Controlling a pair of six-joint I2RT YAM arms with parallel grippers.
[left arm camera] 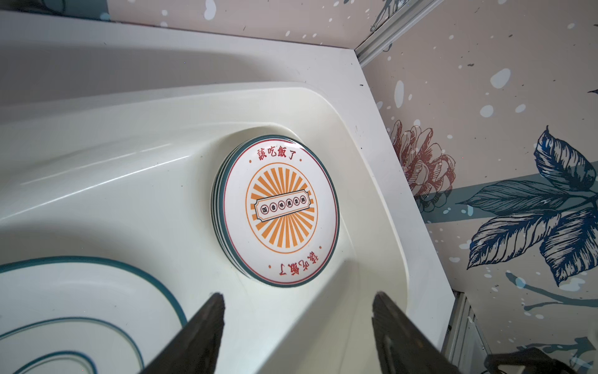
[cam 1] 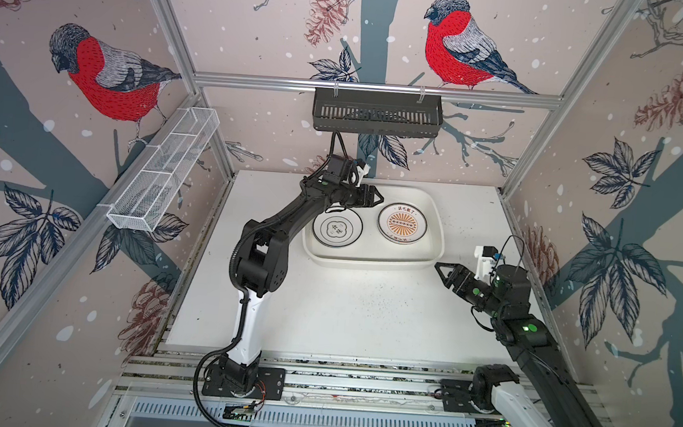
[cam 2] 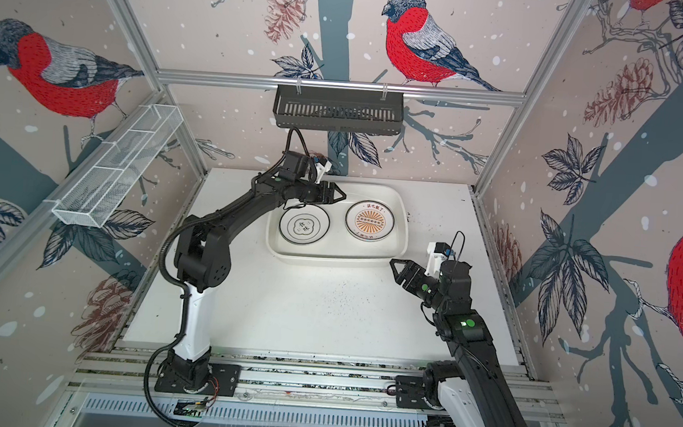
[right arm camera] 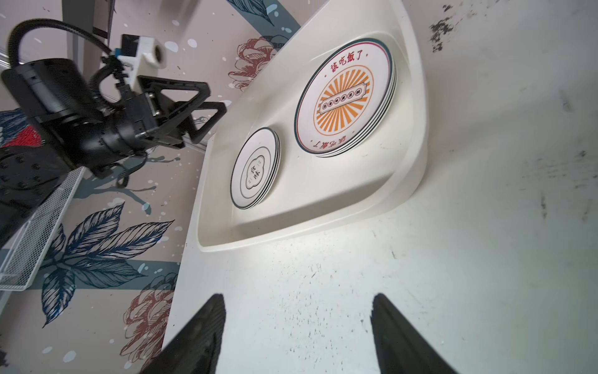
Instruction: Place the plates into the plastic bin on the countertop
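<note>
The plastic bin (cam 1: 369, 263) (cam 2: 327, 262) sits at the back of the countertop (cam 1: 344, 315). Inside it are two stacks of plates: one topped by a black quatrefoil plate (cam 1: 337, 231) (cam 2: 304, 227) (right arm camera: 255, 168), one topped by an orange sunburst plate (cam 1: 402, 223) (cam 2: 369, 221) (left arm camera: 281, 210) (right arm camera: 346, 97). My left gripper (cam 1: 379, 196) (cam 2: 341, 193) (left arm camera: 297, 296) hovers over the bin's back edge, between the stacks, open and empty. My right gripper (cam 1: 441, 274) (cam 2: 394, 268) (right arm camera: 297, 296) hangs open and empty over the countertop, just off the bin's front right corner.
A black slatted basket (cam 1: 377, 113) hangs on the back rail above the bin. A white wire-mesh basket (cam 1: 163, 175) is fixed to the left wall. Aluminium rails (cam 1: 359, 385) edge the countertop's front, where both arm bases stand. Dark specks mark the countertop in front of the bin.
</note>
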